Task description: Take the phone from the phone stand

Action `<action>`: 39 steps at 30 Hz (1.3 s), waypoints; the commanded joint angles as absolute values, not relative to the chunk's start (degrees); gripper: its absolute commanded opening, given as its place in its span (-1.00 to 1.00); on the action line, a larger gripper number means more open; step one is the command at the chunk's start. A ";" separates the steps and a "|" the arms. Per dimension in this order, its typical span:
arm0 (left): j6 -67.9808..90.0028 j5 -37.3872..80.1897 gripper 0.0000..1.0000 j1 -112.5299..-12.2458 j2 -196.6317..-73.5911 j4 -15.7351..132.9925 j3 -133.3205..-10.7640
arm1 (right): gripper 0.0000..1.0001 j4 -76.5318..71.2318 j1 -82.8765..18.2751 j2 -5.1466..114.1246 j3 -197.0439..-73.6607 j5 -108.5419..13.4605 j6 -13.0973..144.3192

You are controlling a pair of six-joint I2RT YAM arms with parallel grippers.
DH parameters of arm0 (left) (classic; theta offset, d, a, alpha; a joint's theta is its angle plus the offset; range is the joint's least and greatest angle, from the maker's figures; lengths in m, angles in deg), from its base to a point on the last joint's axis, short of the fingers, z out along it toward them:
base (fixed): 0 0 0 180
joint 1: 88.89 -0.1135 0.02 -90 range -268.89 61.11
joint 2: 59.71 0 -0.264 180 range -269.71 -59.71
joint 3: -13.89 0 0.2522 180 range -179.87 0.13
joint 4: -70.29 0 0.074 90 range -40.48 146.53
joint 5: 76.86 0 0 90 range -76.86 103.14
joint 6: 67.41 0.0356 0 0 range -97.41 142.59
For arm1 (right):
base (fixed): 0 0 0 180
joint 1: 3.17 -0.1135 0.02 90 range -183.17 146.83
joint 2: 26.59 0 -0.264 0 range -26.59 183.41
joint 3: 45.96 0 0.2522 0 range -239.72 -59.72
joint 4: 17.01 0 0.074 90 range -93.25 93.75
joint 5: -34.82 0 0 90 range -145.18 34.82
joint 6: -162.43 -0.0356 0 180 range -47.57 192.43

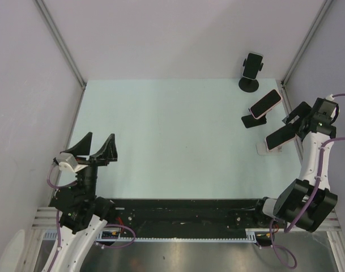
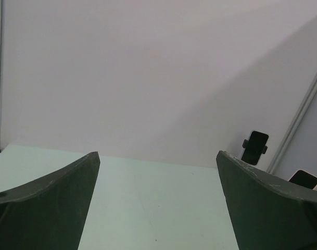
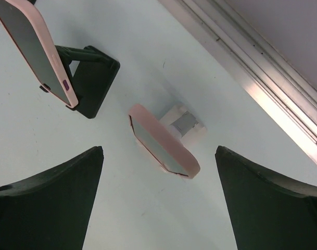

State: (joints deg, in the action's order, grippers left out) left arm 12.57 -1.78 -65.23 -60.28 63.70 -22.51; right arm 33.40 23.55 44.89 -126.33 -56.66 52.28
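Three phones stand on stands at the right of the pale green table (image 1: 172, 141). A pink-cased phone (image 3: 161, 143) leans on a small white stand (image 3: 187, 125); in the top view this stand (image 1: 267, 149) shows below my right gripper (image 1: 288, 124). That gripper (image 3: 158, 151) is open and hangs above the phone, its fingers on either side without touching it. My left gripper (image 1: 97, 141) is open and empty at the near left, and its wrist view (image 2: 157, 153) shows nothing between the fingers.
A second pink-cased phone (image 1: 265, 103) sits on a black stand (image 1: 252, 120), also in the right wrist view (image 3: 36, 49). A dark phone (image 1: 252, 65) is clamped on a round-based black stand (image 1: 248, 85) at the back. A metal rail (image 3: 262, 88) borders the right edge.
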 commanded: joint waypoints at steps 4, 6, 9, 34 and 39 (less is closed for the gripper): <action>13.71 -2.50 1.00 -64.81 -57.60 64.17 -24.04 | 0.75 32.88 23.90 48.19 -128.18 -51.76 56.78; 13.80 -2.50 1.00 -64.81 -57.77 64.17 -24.04 | 0.72 33.31 23.90 49.34 -128.18 -51.58 57.04; 13.80 -2.42 1.00 -64.81 -57.77 64.17 -24.04 | 0.66 33.67 23.90 50.84 -128.10 -51.41 57.40; 14.15 -0.57 1.00 -64.81 -62.60 64.00 -24.13 | -0.88 33.23 16.17 41.89 -128.01 -62.20 62.31; 14.15 1.00 1.00 -64.72 -64.36 64.08 -24.39 | -1.00 32.27 10.99 38.19 -128.10 -66.87 64.95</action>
